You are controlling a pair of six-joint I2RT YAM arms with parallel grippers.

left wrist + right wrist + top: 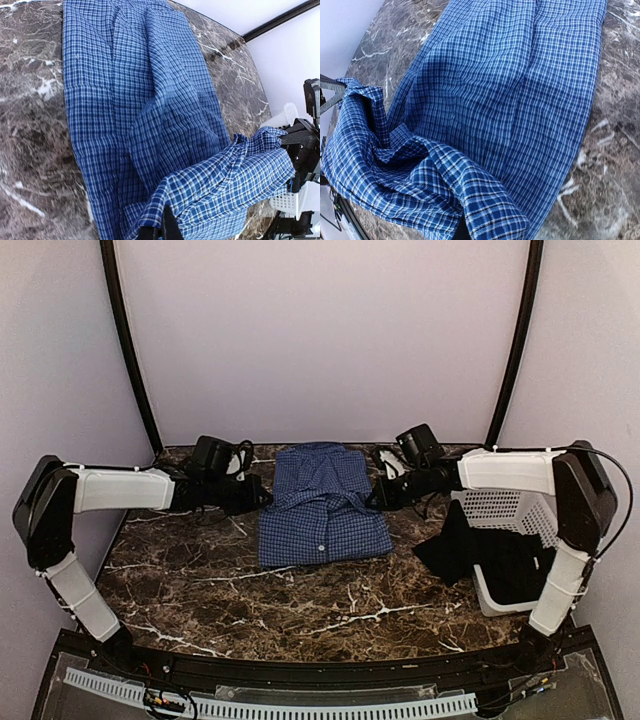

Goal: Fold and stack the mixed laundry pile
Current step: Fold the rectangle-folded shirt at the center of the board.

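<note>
The blue-and-white checked shirt [322, 505] lies on the marble table, partly folded, with a raised band of cloth across its middle. My left gripper [262, 498] is shut on the left end of that band. My right gripper [378, 498] is shut on its right end. In the left wrist view the shirt [135, 100] stretches away and the lifted fold hides most of my left gripper [161, 229]. In the right wrist view the shirt [520, 85] lies flat beyond the pinched fold, which covers my right gripper [463, 233]. The black garment [480, 550] spills from the basket.
A white perforated basket [505, 505] stands upright at the right edge of the table, under the right arm. The dark marble table [200, 580] ends in a curved front edge. Black frame poles rise at the back corners.
</note>
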